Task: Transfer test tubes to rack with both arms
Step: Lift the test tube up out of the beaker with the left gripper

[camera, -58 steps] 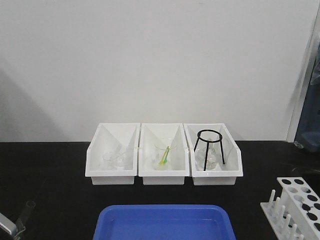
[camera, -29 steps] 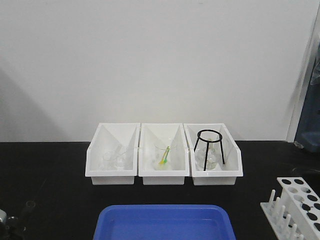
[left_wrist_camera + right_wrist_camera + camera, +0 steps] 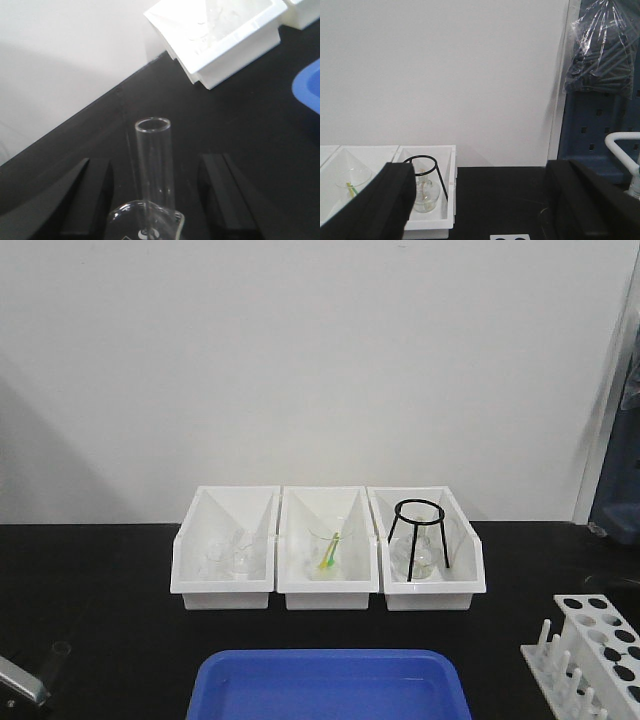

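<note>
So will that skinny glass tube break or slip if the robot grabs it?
Probably fragile: the test tube is thin clear glass, so a hard squeeze from the left hand could crack it. Likely slippery too, since its wall looks smooth and shiny. It's round, so laid on the black table it would probably roll.

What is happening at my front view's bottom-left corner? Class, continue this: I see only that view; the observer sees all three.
Observer: The left wrist view shows a test tube between the fingers of the left gripper, its open mouth at the fingertip end.
Operator: Is it gripped?
Observer: No; both fingers stand clear of it.
Operator: And the right gripper?
Observer: Right wrist view: open, nothing between its fingers.
</note>
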Controlling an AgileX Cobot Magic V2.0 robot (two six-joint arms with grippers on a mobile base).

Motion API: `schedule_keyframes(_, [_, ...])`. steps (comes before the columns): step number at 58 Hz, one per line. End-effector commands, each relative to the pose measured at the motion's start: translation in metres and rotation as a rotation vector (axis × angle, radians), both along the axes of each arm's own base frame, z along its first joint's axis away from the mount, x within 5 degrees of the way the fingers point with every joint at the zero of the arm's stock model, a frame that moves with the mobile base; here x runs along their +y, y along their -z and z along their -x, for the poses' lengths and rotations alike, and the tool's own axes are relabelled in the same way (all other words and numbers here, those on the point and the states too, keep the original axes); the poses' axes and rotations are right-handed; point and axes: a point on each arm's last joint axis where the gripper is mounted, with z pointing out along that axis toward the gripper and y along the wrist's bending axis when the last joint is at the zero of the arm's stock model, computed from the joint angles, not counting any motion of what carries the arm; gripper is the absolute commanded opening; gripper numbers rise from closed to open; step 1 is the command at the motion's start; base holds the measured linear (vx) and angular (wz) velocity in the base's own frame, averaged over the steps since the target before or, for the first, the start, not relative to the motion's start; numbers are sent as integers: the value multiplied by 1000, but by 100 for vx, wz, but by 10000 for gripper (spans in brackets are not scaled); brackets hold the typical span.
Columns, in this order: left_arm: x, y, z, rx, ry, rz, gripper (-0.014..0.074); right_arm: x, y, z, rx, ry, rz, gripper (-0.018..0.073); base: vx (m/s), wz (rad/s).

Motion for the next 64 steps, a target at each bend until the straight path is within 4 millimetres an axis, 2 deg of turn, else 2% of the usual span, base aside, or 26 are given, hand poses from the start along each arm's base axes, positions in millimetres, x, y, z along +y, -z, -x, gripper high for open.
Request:
schedule_keyframes(1, [0, -19, -7, -157, -30, 27, 482, 0, -19, 3, -124, -2, 24, 587, 0, 0])
schedule_keyframes(28, [3, -18, -38, -157, -106, 2, 482, 0, -19, 3, -121, -2, 22, 587, 0, 0])
schedule_keyframes(45, [2, -1, -45, -122, -107, -14, 470, 0, -19, 3, -121, -2, 22, 587, 0, 0])
schedule_keyframes(55, [2, -1, -46, -147, -111, -16, 361, 0, -19, 3, -120, -2, 22, 587, 0, 0])
schedule_keyframes(64, [2, -1, -46, -154, -112, -16, 135, 0, -19, 3, -118, -1, 21, 587, 0, 0])
